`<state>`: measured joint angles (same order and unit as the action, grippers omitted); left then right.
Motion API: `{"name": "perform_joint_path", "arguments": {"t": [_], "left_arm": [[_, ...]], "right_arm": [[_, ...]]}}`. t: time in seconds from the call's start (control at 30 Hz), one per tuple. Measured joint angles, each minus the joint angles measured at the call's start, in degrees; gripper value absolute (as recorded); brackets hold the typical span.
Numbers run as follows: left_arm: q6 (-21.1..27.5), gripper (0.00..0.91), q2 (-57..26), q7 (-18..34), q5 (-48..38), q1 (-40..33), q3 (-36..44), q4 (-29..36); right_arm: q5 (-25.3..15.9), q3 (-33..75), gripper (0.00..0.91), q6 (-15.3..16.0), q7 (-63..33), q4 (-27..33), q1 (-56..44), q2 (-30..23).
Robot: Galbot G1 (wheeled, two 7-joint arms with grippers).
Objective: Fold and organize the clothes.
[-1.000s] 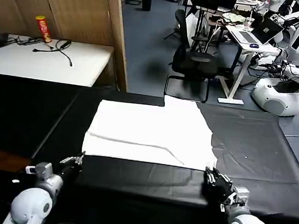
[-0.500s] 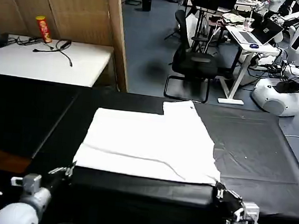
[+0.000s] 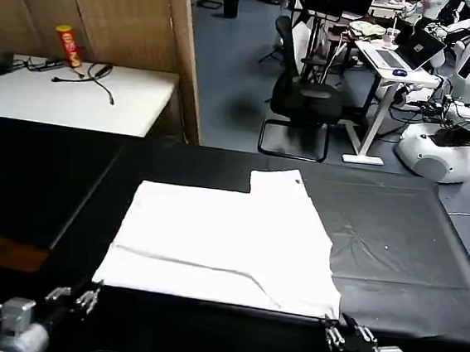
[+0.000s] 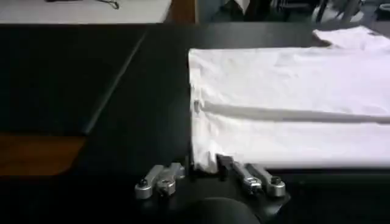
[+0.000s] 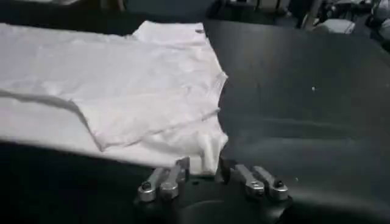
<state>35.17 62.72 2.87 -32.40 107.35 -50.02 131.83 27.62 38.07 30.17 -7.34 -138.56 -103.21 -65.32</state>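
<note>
Left gripper (image 4: 204, 172): positioned at the near-left corner of the T-shirt (image 3: 224, 246). In the left wrist view the corner of the white cloth sits between its fingers, which are open around that small tuck of fabric.

Right gripper (image 5: 204, 170): positioned at the near-right corner of the same garment. In the right wrist view a bunched fold of hem rises between its fingers, which are open around it.

T-shirt: lies flat on the black tablecloth (image 3: 403, 242), roughly central, with its near hem close to the table's near edge. A sleeve or collar portion projects at the far-right corner. A long crease runs across the near part of the garment. No print is visible on the upward face.

Handling assessment: the garment is judged light, soft and limp. It will drape and sag between the two hold points and offers no stiffness. The cloth-on-cloth contact is likely to drag rather than slide freely. Corner grips at the hem are the sound places to hold; a thin pinch may slip if pulled sharply, so both corners should move evenly.

Containers: none are seen on the tablecloth. A cylindrical can (image 3: 67, 46) stands on the white table well beyond the T-shirt's far-left side; its contents cannot be told.
</note>
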Motion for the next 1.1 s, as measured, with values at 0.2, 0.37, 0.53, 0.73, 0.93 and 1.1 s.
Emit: {"name": "perform_joint_path", "arguments": {"t": [0.2, 0.37, 0.53, 0.73, 0.93, 1.1], "left_arm": [[-0.52, 0.878, -1.41, 1.46, -3.58, -6.09, -1.39, 1.17], [-1.51, 0.878, -3.57, 3.47, -5.48, -18.4, 4.03, -4.52], [-0.43, 0.878, -5.63, 4.17, -9.49, -31.87, 10.88, -13.42], [2.91, 0.878, -7.19, 4.24, -13.79, -47.09, 18.61, -26.61], [4.61, 0.878, -7.4, 2.18, -13.53, -58.85, 25.83, -38.61], [5.14, 0.878, -6.2, 1.47, -12.26, -65.62, 30.1, -47.29]], "right_arm": [[0.29, -2.33, 0.878, -0.81, -0.64, 7.8, 13.91, 1.27], [0.76, -7.38, 0.878, 0.63, -1.62, 17.39, 29.17, 1.69], [0.82, -13.75, 0.878, 2.12, -1.61, 29.13, 44.17, 0.72], [0.88, -19.89, 0.878, 3.72, -0.71, 44.15, 57.53, -1.26], [1.89, -22.98, 0.878, 6.0, -0.87, 56.04, 65.75, -3.83], [1.65, -23.83, 0.878, 5.93, -0.84, 62.89, 69.78, -6.14]]}}
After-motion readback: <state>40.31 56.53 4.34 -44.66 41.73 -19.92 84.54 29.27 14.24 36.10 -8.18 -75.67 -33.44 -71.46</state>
